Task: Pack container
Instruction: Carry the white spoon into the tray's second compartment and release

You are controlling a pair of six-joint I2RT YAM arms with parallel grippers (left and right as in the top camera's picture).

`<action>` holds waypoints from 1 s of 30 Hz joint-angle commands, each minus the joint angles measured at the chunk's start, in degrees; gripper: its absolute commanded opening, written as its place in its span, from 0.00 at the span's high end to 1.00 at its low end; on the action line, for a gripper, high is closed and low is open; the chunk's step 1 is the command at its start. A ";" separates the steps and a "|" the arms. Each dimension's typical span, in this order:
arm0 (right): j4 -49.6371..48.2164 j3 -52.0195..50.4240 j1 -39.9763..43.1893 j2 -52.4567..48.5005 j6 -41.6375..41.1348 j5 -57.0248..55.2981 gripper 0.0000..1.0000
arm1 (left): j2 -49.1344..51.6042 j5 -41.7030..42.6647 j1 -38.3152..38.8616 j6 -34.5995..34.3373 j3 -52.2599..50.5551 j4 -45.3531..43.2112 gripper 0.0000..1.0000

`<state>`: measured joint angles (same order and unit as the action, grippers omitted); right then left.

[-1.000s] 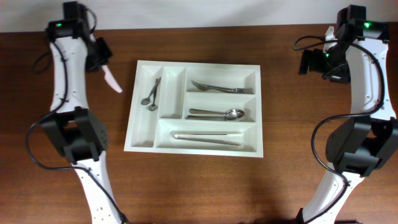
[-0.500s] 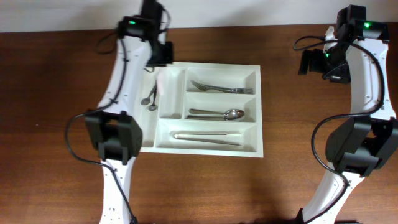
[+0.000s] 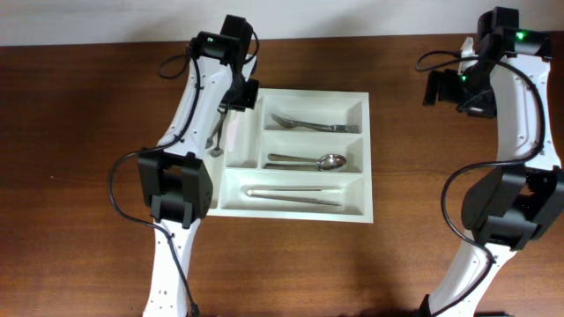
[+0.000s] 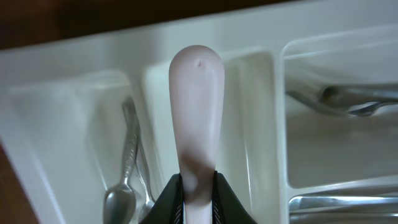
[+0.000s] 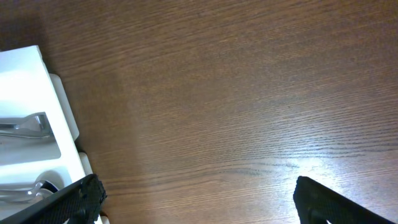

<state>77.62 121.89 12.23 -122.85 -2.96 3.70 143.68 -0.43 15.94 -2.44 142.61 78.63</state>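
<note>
**Over the white container, one arm holds a pale stick**

Near the middle of the brown bench [image 3: 88, 176] sits the container [image 3: 367, 154]. It is a big white tray with five spaces in it. Two spaces are thin and three are long.

Above the thin spaces on the left side is the left end effector [image 4: 198, 186]. It is clenched tight on a pale stick [image 4: 196, 106] with a smooth round tip. The stick points out in front of the fingers, over the second thin space, close to the wall next to the first thin space. I cannot tell if the stick touches the tray.

Two small spoons [image 4: 129, 155] lie in the first thin space, just beside the stick. A fork [image 3: 313, 122] lies in the far long space. A big spoon [image 3: 308, 161] lies in the middle one. Two knives lie in the near one.

Off to the right of the tray is the right end effector [image 5: 205, 202]. Its fingers are spread wide apart and hold nothing. Under it is only bare brown wood, with a corner of the tray at the edge of its view.
</note>
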 commanded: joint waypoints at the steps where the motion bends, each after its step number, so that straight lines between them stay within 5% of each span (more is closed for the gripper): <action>1: -0.04 0.59 -0.20 0.87 -0.33 -0.09 0.01 | 0.00 -0.44 -0.04 -1.86 0.68 0.59 0.98; 10: -0.04 0.59 -0.20 0.87 -0.31 -0.09 0.01 | 0.02 -2.99 0.33 -9.25 0.68 1.99 0.98; 20: -0.04 0.59 -0.20 0.87 -0.33 -0.09 0.01 | 0.02 -2.99 0.94 -9.97 0.68 2.78 0.98; 25: -0.04 0.59 -0.20 0.87 -0.33 -0.09 0.01 | 0.02 -2.99 0.94 -9.94 0.68 3.06 0.76; 30: -0.04 0.59 -0.20 0.87 -0.33 -0.09 0.01 | 0.02 -3.02 0.94 -9.94 0.68 3.06 0.69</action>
<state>77.65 121.89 12.23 -122.85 -3.01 3.70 143.90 -2.83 16.67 -12.05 142.63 81.49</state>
